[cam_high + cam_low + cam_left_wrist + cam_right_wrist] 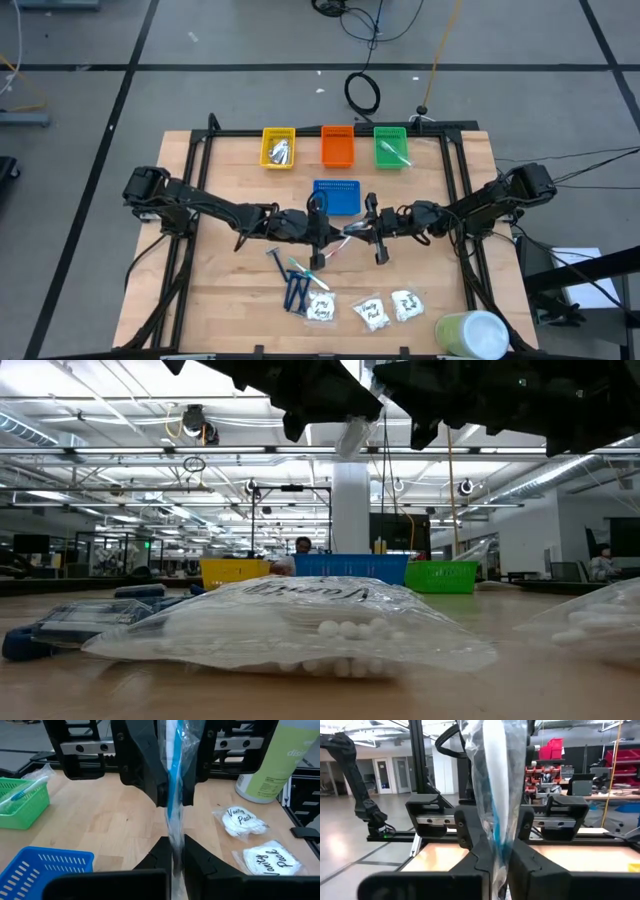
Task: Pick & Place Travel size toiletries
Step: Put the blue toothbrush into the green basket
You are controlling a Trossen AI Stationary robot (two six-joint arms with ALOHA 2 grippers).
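A slim light-blue-and-white stick in a clear wrapper hangs in the air over the table's middle, between my two grippers. My left gripper is shut on its left end and my right gripper is shut on its right end. The low view shows the wrapped stick well above the tabletop. Dark blue razors, another light-blue stick and three white sachets lie flat on the near part of the table. My left gripper pinches one end of the stick's clear wrapper between its two fingers, coming level from the table's left, along the stick. The stick is lifted clear of the table. My right gripper pinches the other end of the wrapper between its two fingers, coming level from the table's right, along the stick. The wrapped stick spans the gap to the other gripper, clear of the table.
A blue tray sits just beyond the grippers. Yellow, orange and green trays line the far edge. A big pale green-and-white cylinder lies at the near right corner. Bare wood shows at the left and right of the arms.
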